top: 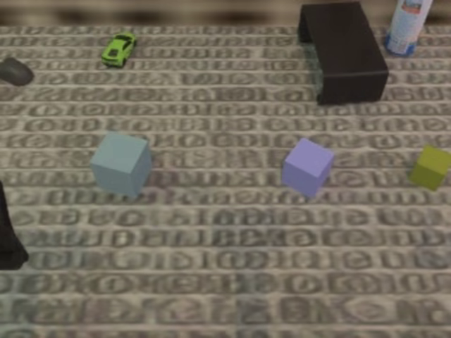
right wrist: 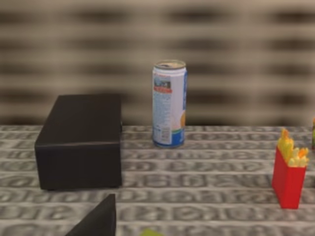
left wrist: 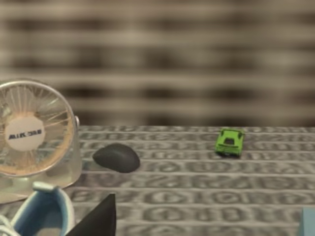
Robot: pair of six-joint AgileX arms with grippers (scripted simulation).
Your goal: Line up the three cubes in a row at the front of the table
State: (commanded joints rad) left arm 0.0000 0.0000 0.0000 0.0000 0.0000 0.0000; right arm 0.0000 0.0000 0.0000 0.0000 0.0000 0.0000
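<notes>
Your three cubes sit loosely across the middle of the table, well apart: pale blue-grey cube on the left, lavender cube right of centre, olive cube at the right edge. Nothing's gripped, so I'd guess you haven't started. Both arms look parked off to the sides, and you can't tell from here how their fingers are set.
</notes>
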